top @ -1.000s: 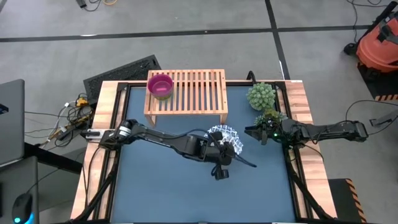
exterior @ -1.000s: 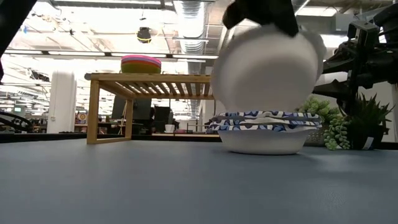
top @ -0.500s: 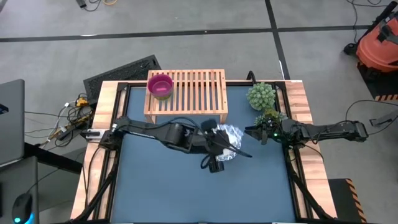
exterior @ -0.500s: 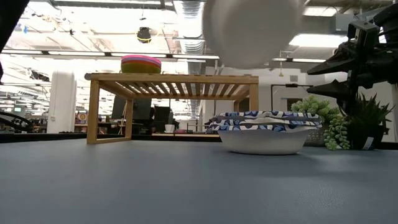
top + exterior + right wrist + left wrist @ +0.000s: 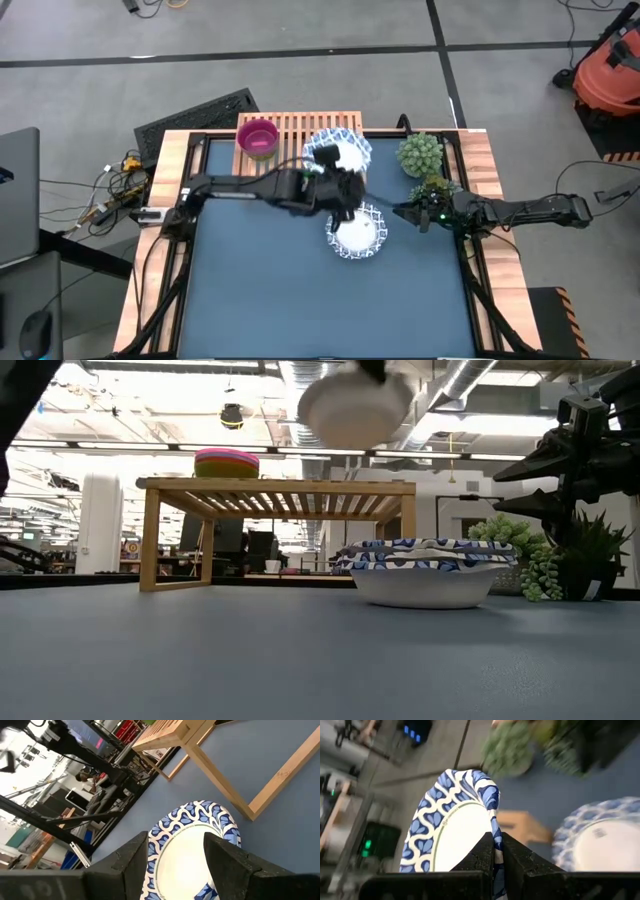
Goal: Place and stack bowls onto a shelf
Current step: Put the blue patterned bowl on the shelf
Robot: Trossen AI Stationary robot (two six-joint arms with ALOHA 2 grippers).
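Note:
My left gripper [image 5: 345, 180] is shut on a white bowl with a blue patterned rim [image 5: 337, 152] and holds it in the air over the right part of the slatted wooden shelf [image 5: 290, 140]. In the low view this bowl [image 5: 355, 405] hangs high above the shelf [image 5: 275, 488]. A second white bowl with a blue rim [image 5: 357, 232] rests on its base on the table. A stack of small bowls, magenta on top [image 5: 259, 137], stands on the shelf's left end. My right gripper [image 5: 408, 212] is open, level, just right of the table bowl. My left gripper pinches the held bowl by its blue patterned rim [image 5: 494, 831], which runs between the two fingers [image 5: 482, 851], one on the inner side and one on the outer side. The bowl is lifted clear and tilted, its underside [image 5: 350, 410] facing the near edge.
Two potted plants [image 5: 420, 155] stand at the table's far right corner, close behind my right gripper. The right wrist view looks over the table bowl [image 5: 192, 847] toward the shelf's leg [image 5: 220, 775]. The blue table top in front of the shelf is bare toward the left.
My left gripper has risen and swung toward the far edge, carrying its white bowl from just over the table bowl up above the shelf's right part. The bowl has turned in the hold. The table bowl has stayed in place. My right arm has kept still.

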